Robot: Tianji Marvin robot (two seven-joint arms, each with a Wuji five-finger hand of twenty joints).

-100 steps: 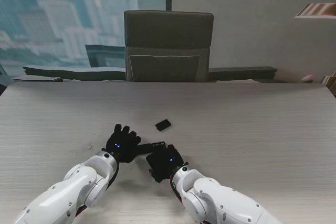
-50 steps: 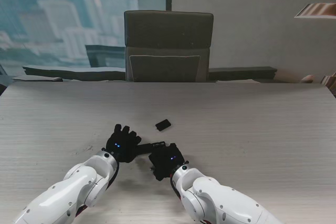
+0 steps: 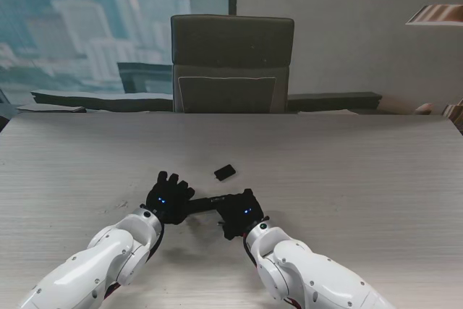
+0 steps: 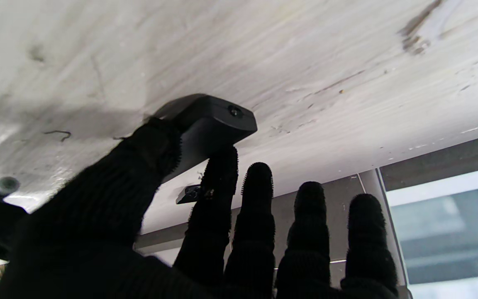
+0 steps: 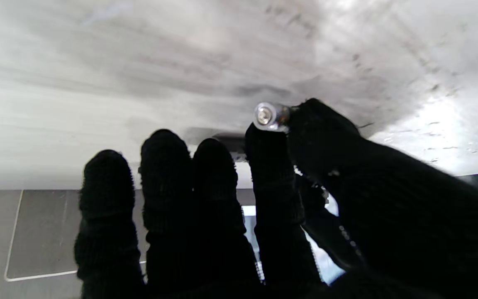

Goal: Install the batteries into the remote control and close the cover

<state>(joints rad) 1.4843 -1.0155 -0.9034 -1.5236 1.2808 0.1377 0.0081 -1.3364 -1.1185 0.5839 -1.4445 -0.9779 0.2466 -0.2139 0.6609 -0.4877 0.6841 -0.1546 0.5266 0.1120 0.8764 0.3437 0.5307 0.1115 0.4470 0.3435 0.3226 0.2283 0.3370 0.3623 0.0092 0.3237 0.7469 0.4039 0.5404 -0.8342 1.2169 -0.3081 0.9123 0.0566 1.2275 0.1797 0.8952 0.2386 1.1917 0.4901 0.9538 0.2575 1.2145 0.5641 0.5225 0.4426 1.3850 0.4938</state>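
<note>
My left hand (image 3: 168,198), in a black glove, pinches one end of the dark remote control (image 4: 206,126) between thumb and index finger, holding it against the table. The remote (image 3: 206,202) stretches from that hand toward my right hand (image 3: 241,212). My right hand grips a silver battery (image 5: 269,116) between thumb and index finger, close above the remote's other end. The small black battery cover (image 3: 224,172) lies on the table a little farther from me; the left wrist view also catches the cover (image 4: 191,194) behind my fingers.
A pale wood-grain table (image 3: 347,171) carries everything. A grey office chair (image 3: 231,63) stands behind its far edge. Dark scuff marks (image 4: 413,39) show on the table surface near my left hand.
My right hand has moved farther from me and slightly right, coming up over the end of the remote. The left hand and the cover have stayed put.
</note>
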